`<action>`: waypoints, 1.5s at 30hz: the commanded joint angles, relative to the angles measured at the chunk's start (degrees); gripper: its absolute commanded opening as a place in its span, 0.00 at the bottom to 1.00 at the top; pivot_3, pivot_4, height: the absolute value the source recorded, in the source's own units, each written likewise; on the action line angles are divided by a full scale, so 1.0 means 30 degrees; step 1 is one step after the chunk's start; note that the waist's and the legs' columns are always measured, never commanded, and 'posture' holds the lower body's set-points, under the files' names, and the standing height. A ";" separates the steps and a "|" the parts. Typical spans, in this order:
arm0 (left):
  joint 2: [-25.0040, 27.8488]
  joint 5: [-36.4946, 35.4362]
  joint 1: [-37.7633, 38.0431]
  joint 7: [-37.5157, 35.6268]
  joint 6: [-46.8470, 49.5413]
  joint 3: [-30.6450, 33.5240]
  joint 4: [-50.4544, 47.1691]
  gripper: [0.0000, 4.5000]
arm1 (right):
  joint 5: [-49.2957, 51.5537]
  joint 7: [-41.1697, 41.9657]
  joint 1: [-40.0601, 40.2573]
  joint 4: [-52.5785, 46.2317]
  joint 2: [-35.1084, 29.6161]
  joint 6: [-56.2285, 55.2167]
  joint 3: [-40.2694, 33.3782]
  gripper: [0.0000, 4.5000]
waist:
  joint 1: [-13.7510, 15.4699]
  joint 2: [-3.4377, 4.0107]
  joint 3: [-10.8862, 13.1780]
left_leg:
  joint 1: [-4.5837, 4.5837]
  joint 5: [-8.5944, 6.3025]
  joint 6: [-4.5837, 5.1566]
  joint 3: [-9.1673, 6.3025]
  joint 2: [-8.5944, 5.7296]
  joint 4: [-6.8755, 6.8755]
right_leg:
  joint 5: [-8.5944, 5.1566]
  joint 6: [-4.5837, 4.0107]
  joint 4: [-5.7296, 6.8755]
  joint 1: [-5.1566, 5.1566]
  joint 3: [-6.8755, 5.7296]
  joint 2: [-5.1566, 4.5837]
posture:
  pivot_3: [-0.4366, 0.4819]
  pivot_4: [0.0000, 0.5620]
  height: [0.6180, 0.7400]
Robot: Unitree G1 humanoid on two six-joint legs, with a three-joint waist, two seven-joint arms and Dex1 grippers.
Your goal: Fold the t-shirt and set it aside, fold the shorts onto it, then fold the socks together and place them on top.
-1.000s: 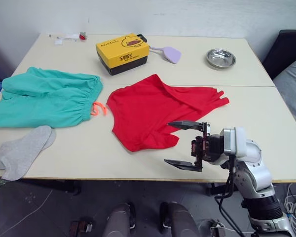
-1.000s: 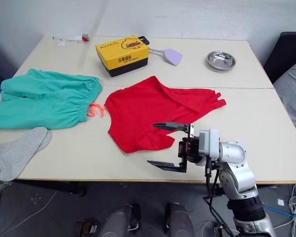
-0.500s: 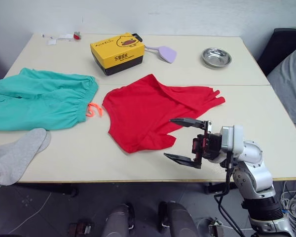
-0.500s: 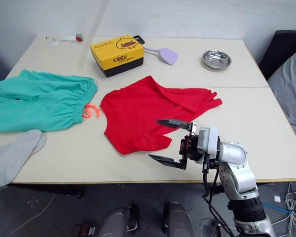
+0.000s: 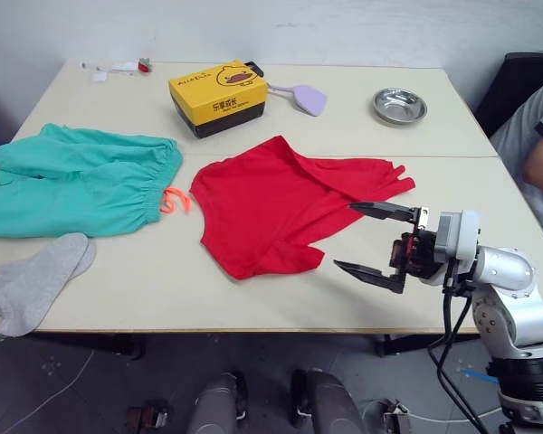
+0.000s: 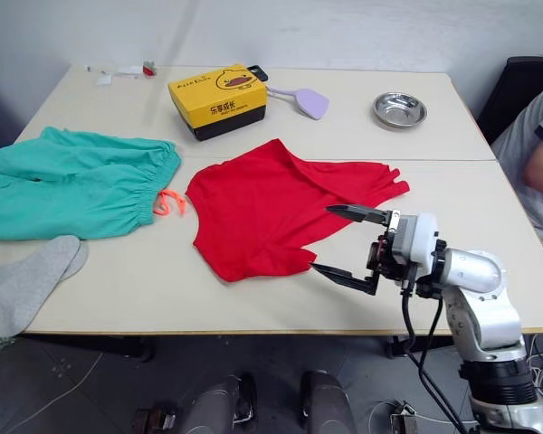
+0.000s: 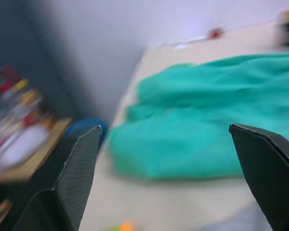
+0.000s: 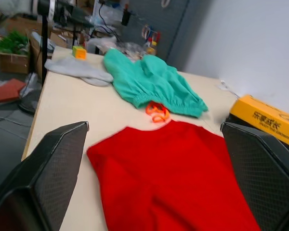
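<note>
The right claw (image 5: 373, 242) is hovering with its fingers spread wide apart, gripping nothing, just beside the near right edge of the t-shirt (image 5: 281, 201); the t-shirt is lying rumpled mid-surface (image 5: 489, 194); the shorts (image 5: 77, 179) are lying to its left, orange drawstring (image 5: 177, 201) between them; the socks (image 5: 32, 280) are resting at the near left edge; the left claw (image 7: 173, 187) is gaping open, facing the shorts.
</note>
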 commanded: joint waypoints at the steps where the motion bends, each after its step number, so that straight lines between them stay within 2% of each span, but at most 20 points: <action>1: -0.0312 -0.1363 0.1545 -0.2845 0.2355 -0.2785 -0.7230 0.99 | -0.1348 0.1038 -0.0816 0.2953 -0.1662 -0.1327 -0.1184 1.00 | 0.0039 0.0043 0.0025 | 0.0005 0.0000 0.0001 -0.0001 -0.0007 0.0001 | 0.0000 0.0000 -0.0006 0.0018 0.0001 -0.0008 | 0.48 0.27 1.00; 5: -0.0319 -0.0851 0.1539 -0.4064 0.4357 -0.6889 -1.1453 0.99 | -0.4480 0.1392 -0.2644 0.7693 -0.3403 -0.3558 -0.0395 1.00 | -0.0003 0.0141 0.0079 | 0.0020 0.0003 0.0005 0.0027 -0.0036 0.0012 | 0.0011 0.0019 -0.0028 0.0054 0.0003 -0.0044 | 0.48 0.27 1.00; 10: -0.1627 0.0319 -0.1481 -0.3115 0.6682 -1.1958 -1.3935 0.99 | -0.7163 0.1706 -0.5229 1.2650 -0.4192 -0.6106 0.0710 1.00 | -0.0190 0.0175 0.0099 | 0.0021 0.0126 -0.0111 0.0084 0.0021 -0.0002 | -0.0021 -0.0031 0.0052 0.0003 -0.0007 0.0043 | 0.48 0.27 1.00; 13: -0.3630 0.1116 -0.4550 -0.2245 0.8902 -1.5489 -1.4331 0.99 | -0.8952 0.1554 -0.7617 1.6531 -0.4316 -0.7437 0.1683 1.00 | -0.0122 0.0233 0.0134 | 0.0034 0.0222 -0.0022 0.0118 0.0030 0.0050 | -0.0022 -0.0028 0.0116 0.0004 0.0001 0.0077 | 0.48 0.27 1.00; 18: -0.5944 0.2261 -0.7092 -0.1261 1.1785 -1.8624 -1.3846 0.99 | -1.0295 0.1424 -1.0456 2.0559 -0.3806 -0.9011 0.2619 1.00 | -0.0113 0.0240 0.0140 | 0.0025 0.0219 0.0005 0.0131 0.0046 0.0188 | 0.0000 0.0012 0.0164 0.0031 0.0029 0.0096 | 0.48 0.27 1.00; 23: -0.6674 0.3107 -0.7821 0.0041 1.4372 -1.9674 -1.4138 0.99 | -0.9890 0.2452 -1.1177 2.1555 -0.3357 -0.8918 0.2604 1.00 | -0.0046 0.0238 0.0141 | 0.0017 0.0227 0.0011 0.0129 0.0062 0.0234 | -0.0003 0.0017 0.0162 0.0042 0.0035 0.0108 | 0.48 0.27 1.00; 27: -0.6893 0.2141 -0.7576 0.0028 1.6285 -1.9381 -1.5017 0.99 | -0.8997 0.3694 -1.0876 2.1149 -0.3191 -0.8484 0.2200 1.00 | 0.0005 0.0241 0.0143 | 0.0017 0.0229 0.0016 0.0122 0.0063 0.0249 | -0.0004 0.0017 0.0165 0.0053 0.0035 0.0104 | 0.48 0.27 1.00; 33: -0.8165 0.2290 -0.8117 0.0079 1.6348 -1.9724 -1.4325 0.99 | -0.9163 0.3667 -1.1034 2.1632 -0.3429 -0.8719 0.2309 1.00 | 0.0039 0.0241 0.0143 | 0.0019 0.0227 0.0015 0.0087 0.0059 0.0277 | -0.0004 0.0018 0.0158 0.0088 0.0014 0.0095 | 0.48 0.27 1.00; 38: -0.9209 0.2808 -0.8668 0.0339 1.6426 -2.0104 -1.3074 0.65 | -1.0218 0.2394 -1.1692 2.2355 -0.3554 -0.8693 0.2668 1.00 | 0.0030 0.0242 0.0143 | 0.0020 0.0228 0.0015 0.0082 0.0053 0.0281 | -0.0004 0.0018 0.0160 0.0094 0.0009 0.0091 | 0.48 0.27 1.00; 41: -0.9766 0.3008 -0.8979 0.0383 1.5997 -2.0053 -1.2085 0.42 | -1.1403 0.0716 -1.2287 2.3072 -0.3520 -0.8475 0.3012 1.00 | -0.0018 0.0243 0.0142 | 0.0020 0.0230 0.0011 0.0081 0.0055 0.0280 | -0.0004 0.0018 0.0161 0.0091 0.0005 0.0094 | 0.48 0.27 1.00; 45: -0.9638 0.3503 -0.8960 -0.0043 1.5445 -2.0220 -1.1442 0.11 | -1.3172 -0.1548 -1.3299 2.4265 -0.3446 -0.8814 0.3744 1.00 | -0.0023 0.0245 0.0143 | 0.0025 0.0235 0.0002 0.0082 0.0058 0.0278 | -0.0005 0.0015 0.0166 0.0087 0.0007 0.0097 | 0.48 0.27 1.00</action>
